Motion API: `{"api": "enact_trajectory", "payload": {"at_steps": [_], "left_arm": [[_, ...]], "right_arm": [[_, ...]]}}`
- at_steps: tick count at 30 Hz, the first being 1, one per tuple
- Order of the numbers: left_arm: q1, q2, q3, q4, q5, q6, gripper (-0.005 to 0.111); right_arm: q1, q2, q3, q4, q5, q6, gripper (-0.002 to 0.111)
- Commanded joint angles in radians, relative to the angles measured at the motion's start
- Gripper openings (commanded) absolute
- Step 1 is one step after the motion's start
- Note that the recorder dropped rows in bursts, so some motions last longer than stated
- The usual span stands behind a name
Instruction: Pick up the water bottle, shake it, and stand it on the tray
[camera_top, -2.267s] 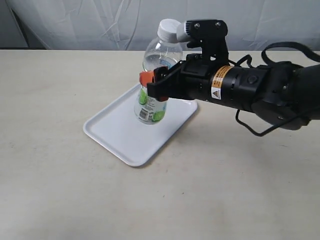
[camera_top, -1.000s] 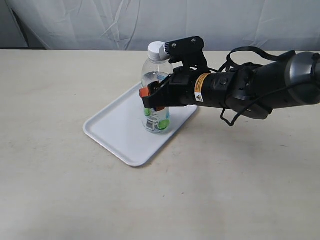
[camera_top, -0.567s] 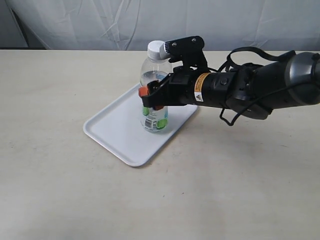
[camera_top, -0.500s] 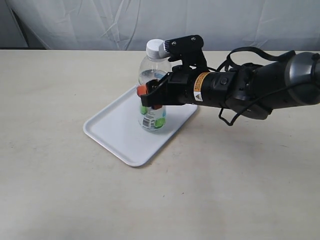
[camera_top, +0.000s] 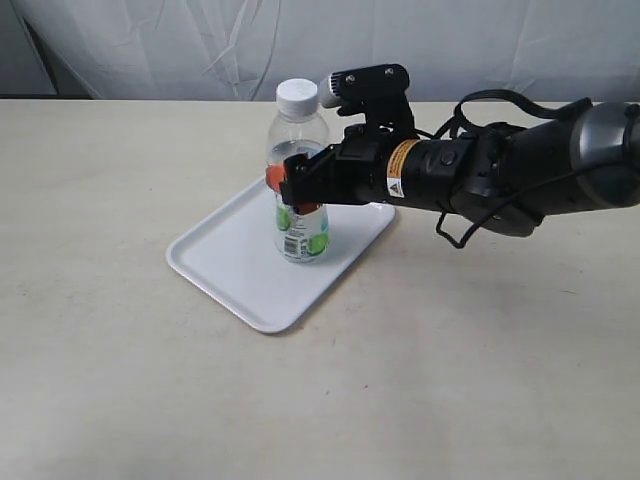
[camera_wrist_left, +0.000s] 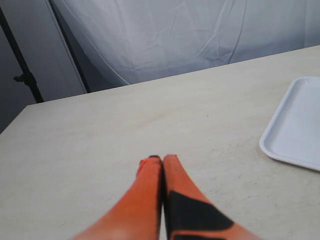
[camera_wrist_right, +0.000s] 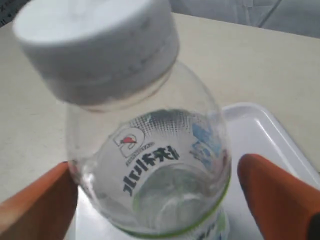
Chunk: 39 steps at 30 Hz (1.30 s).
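Water bottle (camera_top: 299, 205) stands upright on the white tray (camera_top: 225, 262), white cap (camera_top: 297, 95) on top. In the exterior view its base sits toward the tray's right side, inside the rim. The tray lies flat on the beige worktop (camera_top: 450, 380).

Right gripper (camera_top: 291, 192) reaches in from the right at label height and straddles the bottle. In the right wrist view we note its orange fingers (camera_wrist_right: 272, 195) spread to either side of the bottle. One shows a clear gap to the plastic. The other is right against it or nearly so; we cannot tell which. We read them as parted, not clamping.

Left gripper (camera_wrist_left: 162, 161) shows only in its own wrist view, above bare worktop. Its orange fingers (camera_wrist_left: 147, 200) are pressed together tip to tip, holding nothing. A corner of the tray lies near it but apart from it.

White cloth (camera_top: 150, 40) hangs behind the worktop.
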Motion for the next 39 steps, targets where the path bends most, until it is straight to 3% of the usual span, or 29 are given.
{"api": "enact_trajectory", "payload": {"at_steps": [1, 5, 11, 20, 23, 25, 26, 32, 39], "left_arm": [[0.0, -0.005, 0.004, -0.005, -0.009, -0.003, 0.0], [0.0, -0.005, 0.004, -0.005, -0.009, -0.004, 0.0], [0.0, -0.005, 0.004, -0.005, -0.009, -0.003, 0.0], [0.0, -0.005, 0.004, -0.005, -0.009, -0.003, 0.0], [0.0, -0.005, 0.004, -0.005, -0.009, -0.003, 0.0], [0.0, -0.005, 0.004, -0.005, -0.009, -0.003, 0.0], [0.0, -0.005, 0.004, -0.005, -0.009, -0.003, 0.0], [0.0, -0.005, 0.004, -0.005, -0.009, -0.003, 0.0], [0.0, -0.005, 0.004, -0.005, -0.009, -0.003, 0.0]], "right_arm": [[-0.006, -0.034, -0.004, 0.0, 0.129, 0.049, 0.084], [0.017, -0.084, -0.004, 0.0, 0.322, 0.05, 0.078], [0.081, -0.125, -0.004, -0.029, 0.444, 0.047, 0.056], [0.155, -0.131, -0.004, -0.026, 0.628, 0.047, 0.045], [0.185, -0.142, -0.004, -0.021, 0.747, 0.047, 0.024], [0.205, -0.157, -0.002, -0.018, 0.814, 0.047, 0.002], [0.215, -0.166, -0.002, -0.016, 0.841, 0.047, 0.0], [0.256, -0.296, -0.002, 0.038, 0.969, 0.047, 0.0], [0.322, -0.557, -0.002, 0.046, 1.257, 0.05, 0.0]]}}
